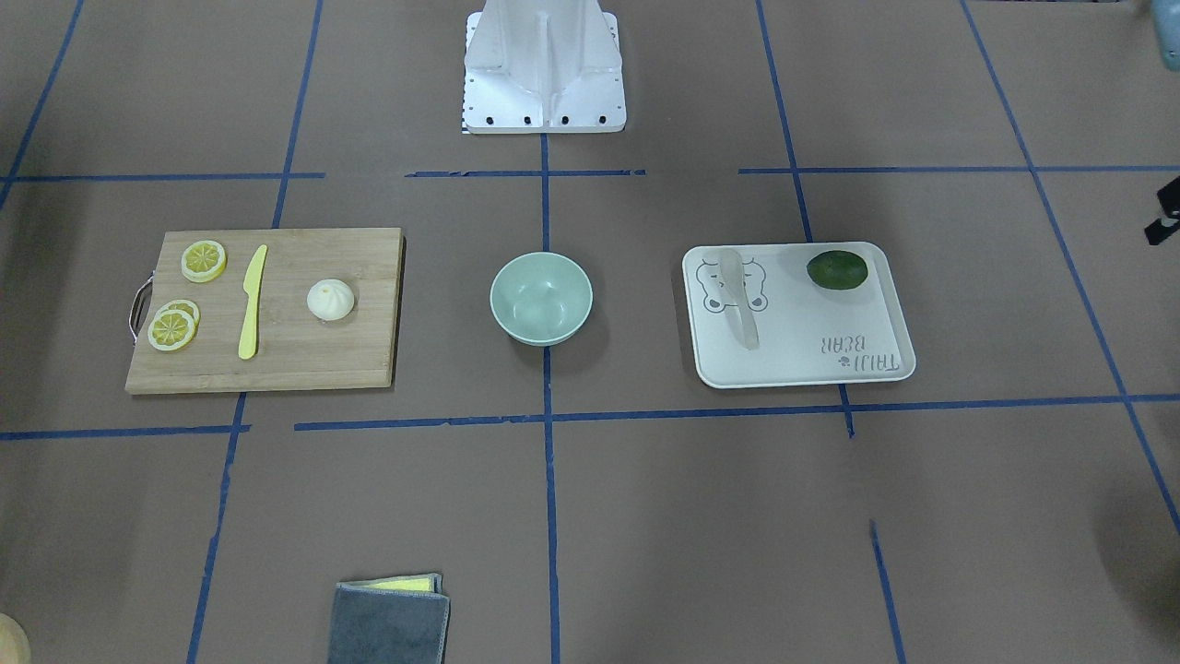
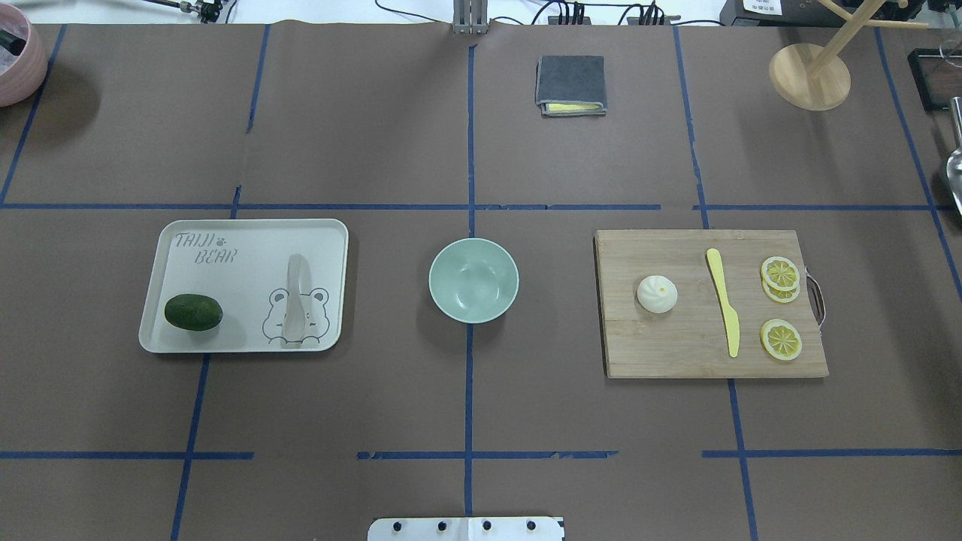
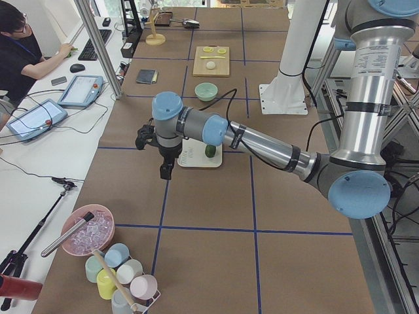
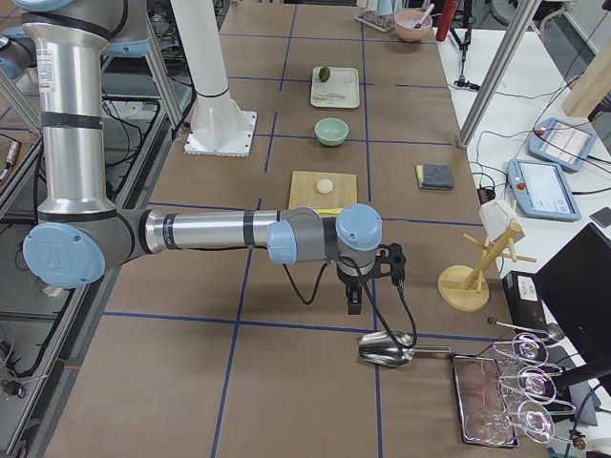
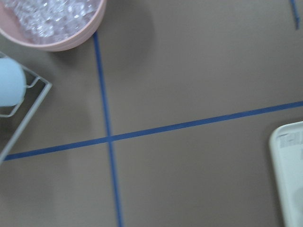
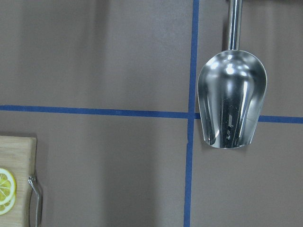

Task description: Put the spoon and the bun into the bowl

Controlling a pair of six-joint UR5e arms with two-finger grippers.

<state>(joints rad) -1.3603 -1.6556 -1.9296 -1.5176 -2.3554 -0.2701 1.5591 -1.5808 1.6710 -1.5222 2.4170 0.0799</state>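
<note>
The pale spoon (image 2: 294, 300) lies on the white bear-print tray (image 2: 225, 248), also in the front view (image 1: 737, 295). The cream-white bun (image 2: 657, 293) sits on the wooden cutting board (image 2: 676, 353), also in the front view (image 1: 330, 300). The mint-green bowl (image 2: 473, 280) stands empty between them at mid-table (image 1: 541, 298). My left gripper (image 3: 166, 173) hangs beyond the tray's outer end, in the left side view and partly at the front view's right edge. My right gripper (image 4: 352, 305) hangs beyond the board's outer end, only in the right side view. I cannot tell whether either is open or shut.
A dark green fruit (image 2: 193, 312) lies on the tray. A yellow knife (image 2: 724, 308) and lemon slices (image 2: 780, 338) lie on the board. A grey cloth (image 2: 570, 84), wooden stand (image 2: 809, 75), metal scoop (image 6: 232, 97) and pink ice bowl (image 5: 52, 21) sit around the edges.
</note>
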